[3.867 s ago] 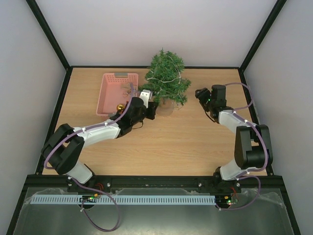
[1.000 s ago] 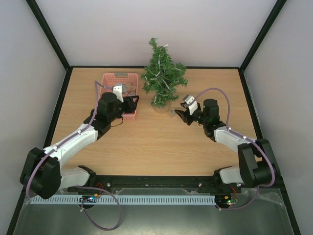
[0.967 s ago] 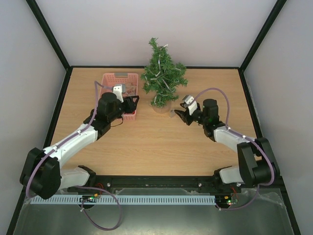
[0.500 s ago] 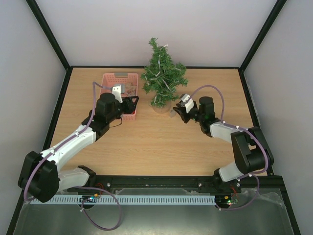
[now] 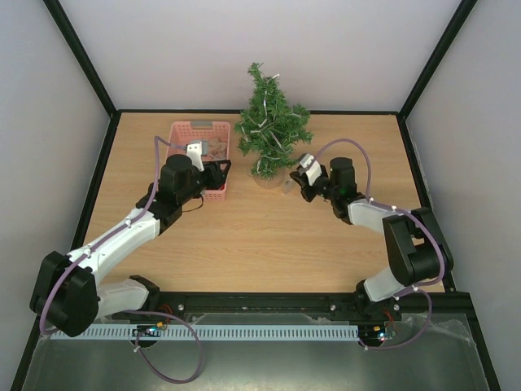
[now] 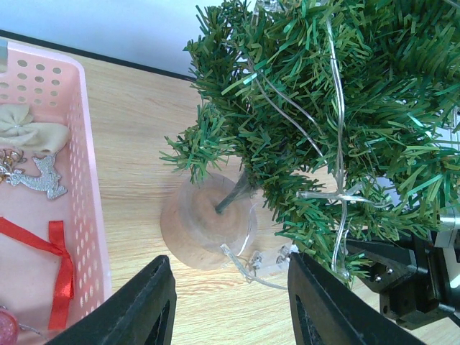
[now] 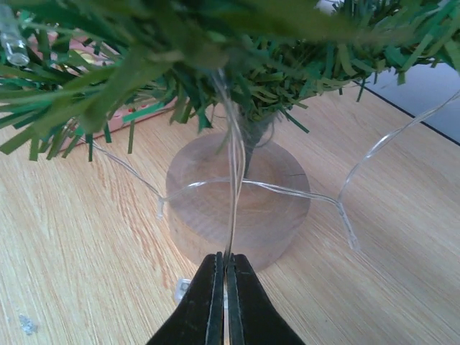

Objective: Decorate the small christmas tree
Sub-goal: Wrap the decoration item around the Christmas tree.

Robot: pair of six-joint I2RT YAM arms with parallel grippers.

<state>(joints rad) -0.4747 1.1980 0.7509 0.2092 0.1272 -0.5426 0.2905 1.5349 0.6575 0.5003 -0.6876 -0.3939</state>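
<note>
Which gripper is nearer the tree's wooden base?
Right. The right gripper sits at the base, jaws shut on the light string; the left gripper is open by the pink basket, farther off.

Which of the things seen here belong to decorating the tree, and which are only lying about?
For the job: small christmas tree; its light string, pinched in the right claw; pink basket holding beige bow, silver reindeer, red ribbon.
Lying about: clear scrap; slotted rail.

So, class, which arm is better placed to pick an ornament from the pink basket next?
Left, likely: the left end effector hovers open beside the pink basket, while the right end effector is shut on the string of the tree.
</note>
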